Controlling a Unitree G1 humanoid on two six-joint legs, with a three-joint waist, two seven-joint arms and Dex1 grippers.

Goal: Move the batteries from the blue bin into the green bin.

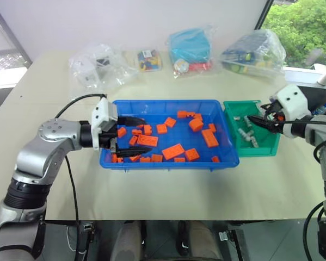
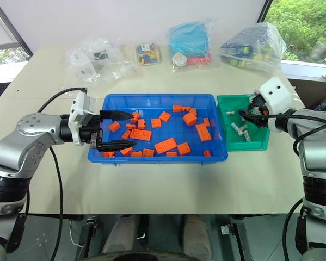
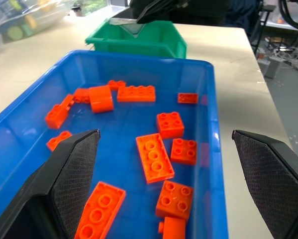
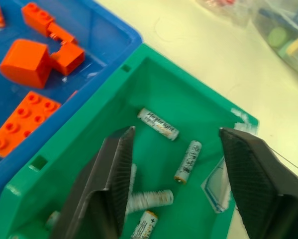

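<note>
Holds scattered orange blocks [image 1: 173, 150], the blue bin [image 1: 168, 163], lying between the two pincers. Touching its right end, the green bin [image 1: 271, 149], with batteries [image 4: 157, 124] lying loose on its floor, directly beneath and between the right pincer's spread fingers. Hovers over that green bin, the right gripper [image 4: 173, 164], released and grasping nothing, fingers pointing in from the bin's right side. At the blue bin's left end, the left gripper [image 1: 131, 136], fingers wide apart and empty, one over the bin's inside and one past its near rim, orange blocks lying just ahead of them. Well beyond both pincers, clear bags [image 1: 97, 65] along the table's far edge.
</note>
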